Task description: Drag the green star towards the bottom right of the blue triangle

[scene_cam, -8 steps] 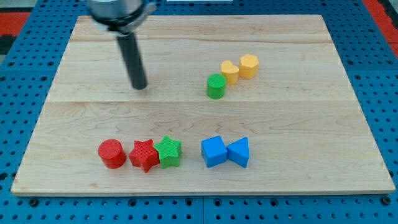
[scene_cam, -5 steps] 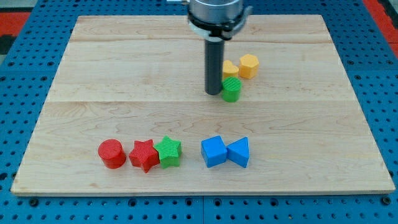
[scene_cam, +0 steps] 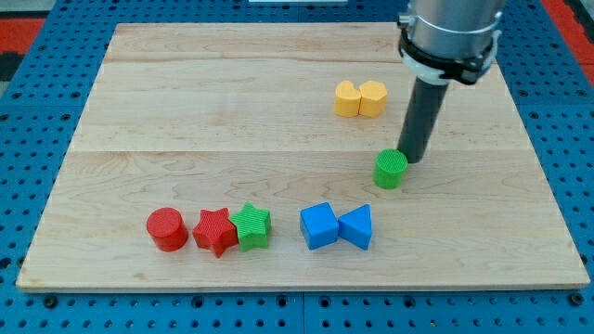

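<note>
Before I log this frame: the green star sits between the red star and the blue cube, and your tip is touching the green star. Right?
Not quite. In the camera view my tip is beside the green cylinder, far from the green star, which does sit between the red star and blue cube.

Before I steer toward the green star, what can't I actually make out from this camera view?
- Whether my tip touches the green cylinder: they overlap in the camera view, with no gap visible.
- The arm above the rod: cut off by the view's top edge.
- Whether the left yellow block touches the right yellow block: it appears to.
</note>
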Tool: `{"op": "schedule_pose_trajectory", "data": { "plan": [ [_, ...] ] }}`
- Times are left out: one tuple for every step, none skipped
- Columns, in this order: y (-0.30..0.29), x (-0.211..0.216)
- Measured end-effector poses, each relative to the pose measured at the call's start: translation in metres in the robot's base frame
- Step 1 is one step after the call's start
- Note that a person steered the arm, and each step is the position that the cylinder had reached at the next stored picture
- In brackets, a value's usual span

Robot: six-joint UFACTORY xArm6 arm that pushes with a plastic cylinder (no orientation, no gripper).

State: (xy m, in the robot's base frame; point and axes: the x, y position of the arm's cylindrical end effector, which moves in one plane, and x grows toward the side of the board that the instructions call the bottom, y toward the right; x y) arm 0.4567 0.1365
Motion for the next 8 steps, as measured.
{"op": "schedule_pose_trajectory", "data": {
  "plan": [
    [-0.006,-0.028],
    [-0.006,-0.025],
    [-0.037,-0.017],
    [-0.055,-0.011],
    [-0.039,0.006],
    [-0.021,0.01],
    [-0.013,0.005],
    [0.001,0.016]
  ]
}}
